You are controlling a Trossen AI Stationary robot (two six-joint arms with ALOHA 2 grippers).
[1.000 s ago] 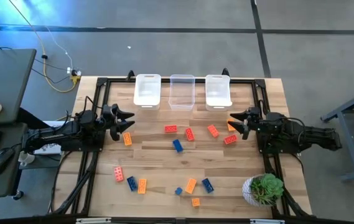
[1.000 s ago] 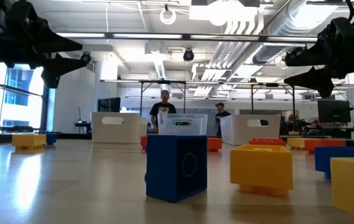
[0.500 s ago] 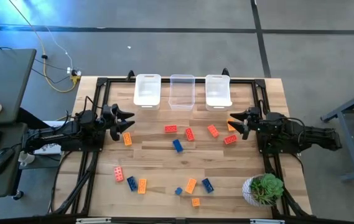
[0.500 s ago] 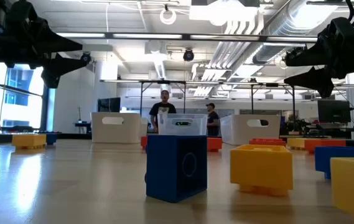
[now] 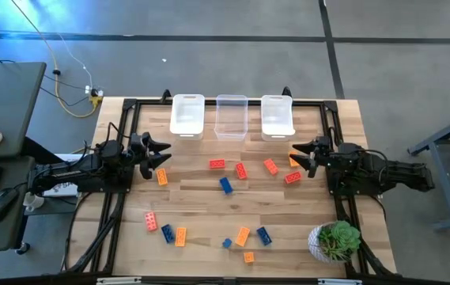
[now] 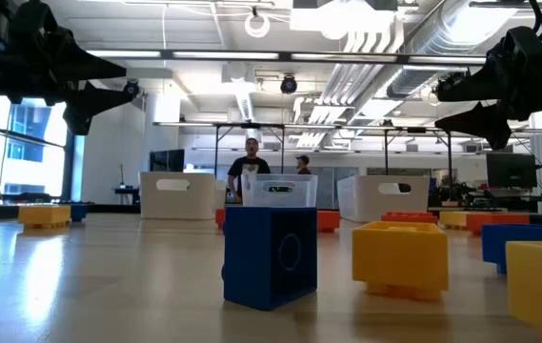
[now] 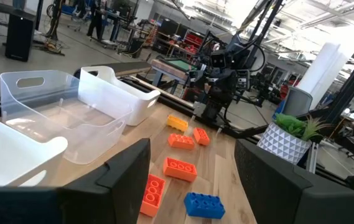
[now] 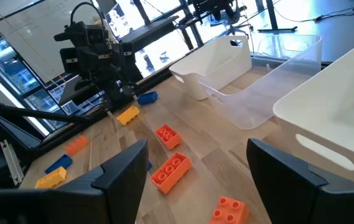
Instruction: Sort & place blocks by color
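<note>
Both claws wide, empty; blocks loose on desk.
Near edge: plant (image 5: 336, 240) at right corner, blocks (image 5: 243, 236) in a row w/ blue, orange, red. Mid desk: more red, orange, blue blocks betw. left claw (image 5: 161, 154) at left edge & right claw (image 5: 297, 156) at right edge, neither touching any. Far edge: 3 bins (image 5: 231, 116) side by side, no blocks seen in them.

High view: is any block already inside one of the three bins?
No. All three bins look empty, and the blocks lie scattered on the table.
</note>
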